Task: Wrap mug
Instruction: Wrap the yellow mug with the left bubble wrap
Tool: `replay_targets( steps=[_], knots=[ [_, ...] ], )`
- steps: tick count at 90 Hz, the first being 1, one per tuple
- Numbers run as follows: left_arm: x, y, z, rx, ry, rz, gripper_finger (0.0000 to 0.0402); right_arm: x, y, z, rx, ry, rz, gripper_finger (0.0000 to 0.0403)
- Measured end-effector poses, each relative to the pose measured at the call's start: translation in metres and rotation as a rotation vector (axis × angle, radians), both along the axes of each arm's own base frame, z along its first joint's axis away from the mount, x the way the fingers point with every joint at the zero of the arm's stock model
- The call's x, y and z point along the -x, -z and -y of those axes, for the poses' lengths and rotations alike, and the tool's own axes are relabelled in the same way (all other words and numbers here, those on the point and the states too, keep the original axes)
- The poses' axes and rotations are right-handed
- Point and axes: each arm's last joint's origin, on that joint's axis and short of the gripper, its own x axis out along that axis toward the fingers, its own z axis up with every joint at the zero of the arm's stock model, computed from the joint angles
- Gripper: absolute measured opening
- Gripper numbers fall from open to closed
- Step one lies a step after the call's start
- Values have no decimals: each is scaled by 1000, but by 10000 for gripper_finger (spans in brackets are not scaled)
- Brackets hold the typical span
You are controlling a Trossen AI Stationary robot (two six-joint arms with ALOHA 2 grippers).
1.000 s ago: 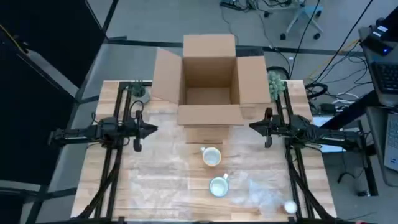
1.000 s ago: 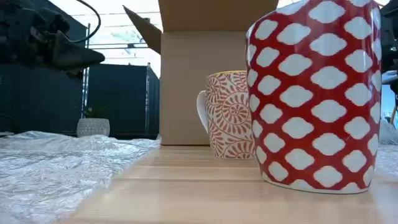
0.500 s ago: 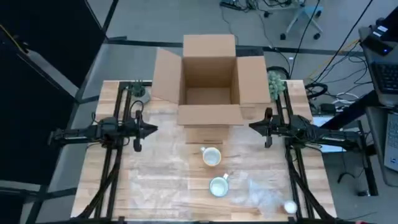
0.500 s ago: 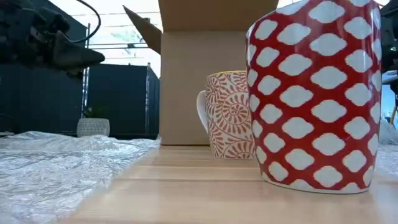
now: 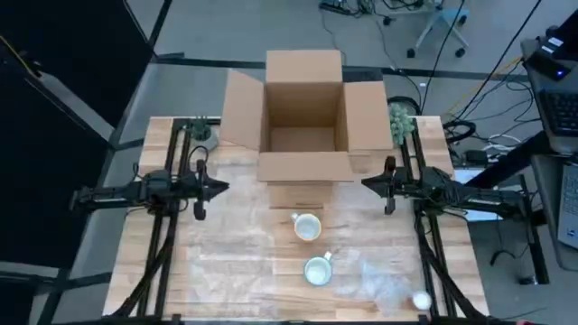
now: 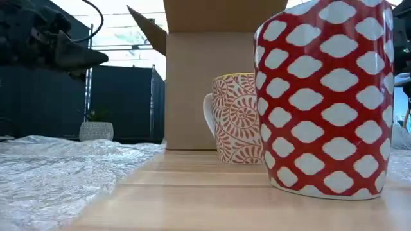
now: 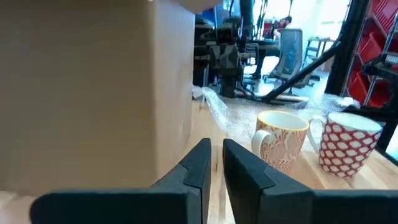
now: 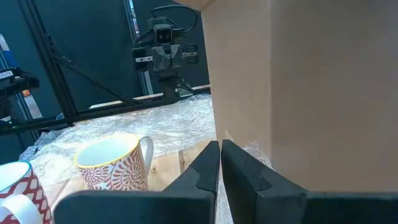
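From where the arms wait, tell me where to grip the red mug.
Grip the red mug at its rim from straight above, one finger inside: it stands upright, mouth open, on the table. Take the rim side away from the swirl mug, probably with the right gripper, which looks a little nearer.

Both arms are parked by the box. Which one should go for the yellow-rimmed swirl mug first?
Marginally the right. The swirl mug sits slightly right of centre, so the right gripper looks a little closer than the left gripper. Both are shut, level with the box front.
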Motion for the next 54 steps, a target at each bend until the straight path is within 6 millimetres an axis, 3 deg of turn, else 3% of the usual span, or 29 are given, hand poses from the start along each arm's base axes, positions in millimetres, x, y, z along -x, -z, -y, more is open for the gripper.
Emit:
replay_targets(
  steps=[13,31,40,54],
  knots=[
    [2,-15,0,172,15,167,28,0,0,0,0,0,0,4],
    [10,-50,4,169,93,393,26,0,0,0,0,0,0,4],
    [8,-74,10,86,147,384,9,0,0,0,0,0,0,4],
    [-12,-113,22,-95,227,216,1,0,0,0,0,0,0,4]
  ],
)
